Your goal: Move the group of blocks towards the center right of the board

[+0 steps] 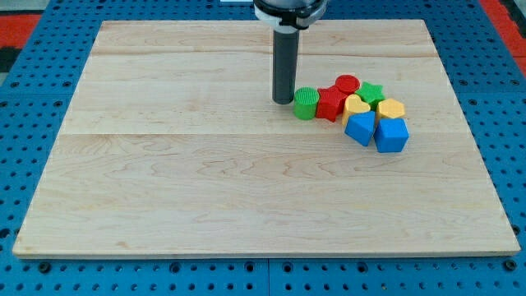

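Note:
A tight group of blocks sits right of the board's middle, in its upper half. It holds a green cylinder (306,103) at the left, a red star (330,103), a red cylinder (347,84), a green star (371,93), a yellow heart (357,106), a yellow hexagon-like block (391,108), a blue triangular block (360,128) and a blue cube. My tip (283,101) stands just left of the green cylinder, close to it or touching it.
The wooden board (164,164) lies on a blue perforated table (16,99). The arm's mount shows at the view's top above the rod (286,66).

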You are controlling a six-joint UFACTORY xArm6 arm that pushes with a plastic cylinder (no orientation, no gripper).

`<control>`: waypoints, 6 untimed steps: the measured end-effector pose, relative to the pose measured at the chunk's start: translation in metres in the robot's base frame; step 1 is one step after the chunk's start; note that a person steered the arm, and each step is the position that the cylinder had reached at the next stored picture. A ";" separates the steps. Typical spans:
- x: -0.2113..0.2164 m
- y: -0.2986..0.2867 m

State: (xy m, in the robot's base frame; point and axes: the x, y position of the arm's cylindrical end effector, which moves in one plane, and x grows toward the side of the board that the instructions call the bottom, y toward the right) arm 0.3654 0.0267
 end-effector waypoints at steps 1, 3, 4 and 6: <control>-0.023 0.003; 0.031 0.007; 0.058 0.033; 0.096 0.035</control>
